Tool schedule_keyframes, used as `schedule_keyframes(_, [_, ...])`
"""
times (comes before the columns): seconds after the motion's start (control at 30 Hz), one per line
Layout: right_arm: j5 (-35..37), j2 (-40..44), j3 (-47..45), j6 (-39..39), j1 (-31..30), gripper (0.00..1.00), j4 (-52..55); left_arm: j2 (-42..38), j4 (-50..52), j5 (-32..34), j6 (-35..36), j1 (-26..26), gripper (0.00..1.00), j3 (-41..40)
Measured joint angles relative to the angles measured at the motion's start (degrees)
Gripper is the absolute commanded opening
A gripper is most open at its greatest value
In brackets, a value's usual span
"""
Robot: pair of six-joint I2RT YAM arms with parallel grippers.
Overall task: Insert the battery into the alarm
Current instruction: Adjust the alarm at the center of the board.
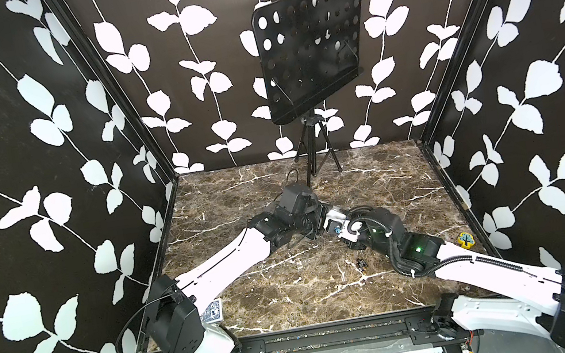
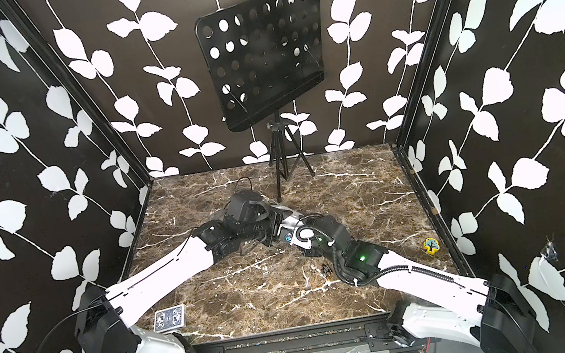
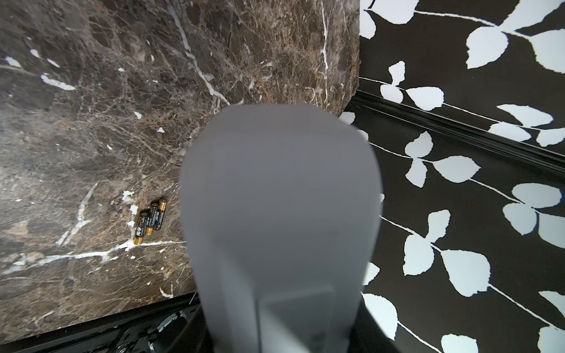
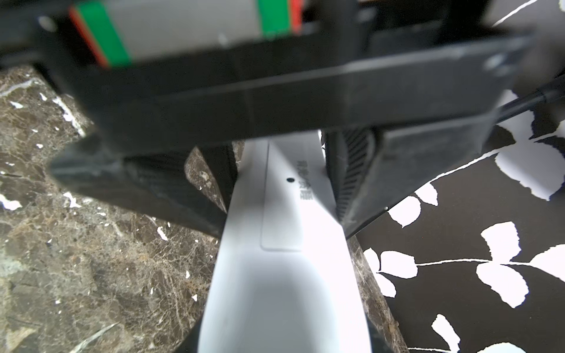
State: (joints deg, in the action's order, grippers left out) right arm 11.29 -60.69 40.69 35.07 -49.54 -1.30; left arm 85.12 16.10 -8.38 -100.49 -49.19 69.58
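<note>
Closest is the alarm [image 4: 284,275], white, held over the middle of the brown marble tabletop [image 3: 91,122]. The right hand [image 1: 343,229] grips one end; the left hand [image 4: 282,195] squeezes the other. Its back door [image 4: 279,235] looks shut, and three batteries [image 3: 150,220] lie loose nearby, so I think nothing is in yet. Black walls [image 3: 458,214] with white leaves stand around.

Both top views hang high at the front, tilted down over the whole marble table [image 1: 292,298], sharing nearly everything. Left wrist camera sits right behind the left pincer [image 4: 284,214], alarm [image 3: 281,214] swamping its lens; right wrist camera faces that pincer, close, along the same alarm
</note>
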Motion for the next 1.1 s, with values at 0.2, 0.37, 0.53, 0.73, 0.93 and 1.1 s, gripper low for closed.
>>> schedule_keyframes(0.2, [-5.6, 3.1, 2.6, -13.6, -0.2, 0.96, 8.5, 1.2, -3.3, -3.3, 9.2, 2.9, 0.0, -2.3])
schedule_keyframes(0.37, [-13.4, 7.9, 4.0, -31.6, 4.4, 0.98, 11.5, 1.5, -6.0, -8.3, 23.9, 7.7, 0.0, -6.3])
schedule_keyframes(0.53, [-30.3, 2.4, 5.1, -56.8, 21.2, 0.81, 7.5, 1.6, -12.1, -14.6, 34.6, 8.6, 0.0, -10.2])
schedule_keyframes(0.73, [-46.4, -11.0, 5.1, -80.3, 27.3, 0.69, -5.0, 1.6, -21.9, -21.1, 37.7, 8.6, 0.0, -13.1])
schedule_keyframes(0.93, [-50.6, -12.1, 5.5, -87.4, 27.6, 0.6, -7.5, 1.3, -27.9, -23.6, 38.2, 8.6, 0.0, -13.9])
schedule_keyframes(1.1, [-52.0, -11.7, 4.7, -92.0, 28.7, 0.55, -12.5, 0.3, -32.2, -24.2, 37.1, 9.6, 0.0, -16.0])
